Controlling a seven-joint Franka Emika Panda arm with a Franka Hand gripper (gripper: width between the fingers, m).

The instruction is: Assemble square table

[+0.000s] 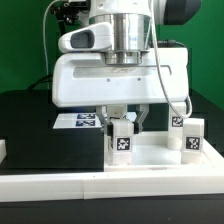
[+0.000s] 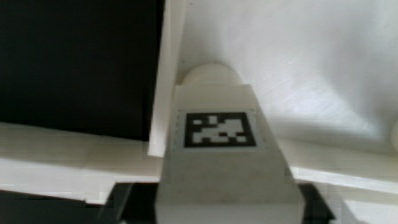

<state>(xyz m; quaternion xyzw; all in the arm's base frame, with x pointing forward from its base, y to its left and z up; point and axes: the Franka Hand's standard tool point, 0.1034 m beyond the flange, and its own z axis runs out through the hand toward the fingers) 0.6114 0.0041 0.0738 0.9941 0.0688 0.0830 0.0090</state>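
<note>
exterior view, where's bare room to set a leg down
Bare black worktop at the exterior view's left, bordered by the marker board and slab. Crowded at the slab, where the gripper holds a leg beside another leg.

**Arm down, jaws shut on a post**

The arm hangs vertical, wrist pointing to 6 o'clock in the exterior view. The gripper (image 1: 121,128) sits low, its two fingers (image 1: 106,121) clamped at 3 and 9 o'clock on a tagged leg (image 2: 221,150), held upright.
</note>
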